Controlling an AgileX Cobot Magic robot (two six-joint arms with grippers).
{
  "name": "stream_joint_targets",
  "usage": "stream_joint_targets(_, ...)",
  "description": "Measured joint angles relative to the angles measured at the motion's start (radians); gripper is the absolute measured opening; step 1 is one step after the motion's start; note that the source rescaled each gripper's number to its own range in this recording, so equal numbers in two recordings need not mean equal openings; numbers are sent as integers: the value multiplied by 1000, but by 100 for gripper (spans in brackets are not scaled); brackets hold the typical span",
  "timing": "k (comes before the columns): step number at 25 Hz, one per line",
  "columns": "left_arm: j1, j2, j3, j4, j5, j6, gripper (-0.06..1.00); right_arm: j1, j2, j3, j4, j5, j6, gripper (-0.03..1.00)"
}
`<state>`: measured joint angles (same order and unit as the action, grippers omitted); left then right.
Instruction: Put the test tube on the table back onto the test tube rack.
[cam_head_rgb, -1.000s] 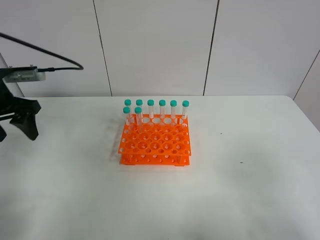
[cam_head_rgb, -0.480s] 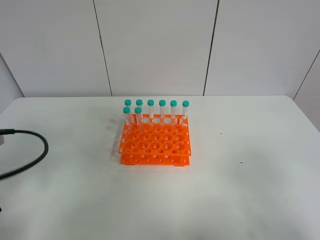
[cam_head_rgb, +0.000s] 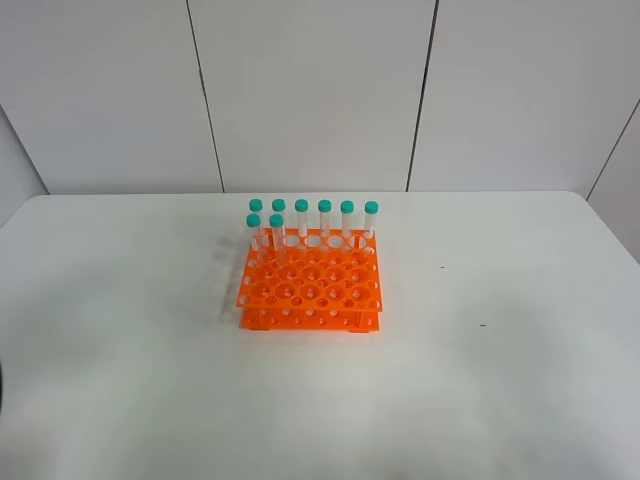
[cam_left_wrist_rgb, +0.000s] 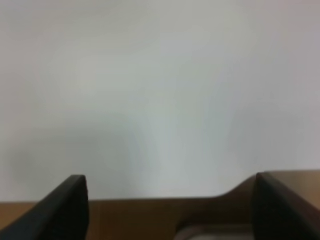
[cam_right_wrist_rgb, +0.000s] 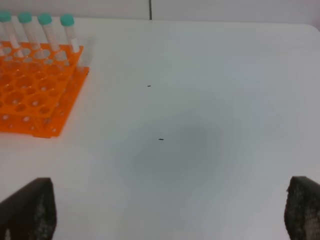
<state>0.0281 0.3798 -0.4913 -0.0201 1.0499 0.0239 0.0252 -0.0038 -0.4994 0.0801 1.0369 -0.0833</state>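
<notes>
While both arms' fingers (cam_left_wrist_rgb: 170, 210) (cam_right_wrist_rgb: 170, 210) gape empty, capped tubes (cam_head_rgb: 312, 222) crowd the rack (cam_head_rgb: 311, 284).

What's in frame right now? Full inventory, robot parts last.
Rack: one, orange, mid-table.
Tubes: eight, clear with teal caps, upright in the rack; six along the far row, two in the next row at its left end.
Loose tube on the table: none visible.
Table: one, white; two tiny dark specks right of the rack.
Wall: white panels behind the table.
Left gripper: dark fingers spread, empty, over a table edge; out of the high view.
Right gripper: dark fingers spread, empty, above bare table right of the rack; out of the high view.
</notes>
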Motion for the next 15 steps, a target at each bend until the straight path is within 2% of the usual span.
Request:
stream_joint_targets(10, 0, -353, 5, 1, 1, 0, 95, 0, 0, 0, 0, 0, 0, 100)
stream_joint_targets(15, 0, -384, 5, 1, 3, 0, 95, 0, 0, 0, 0, 0, 0, 100)
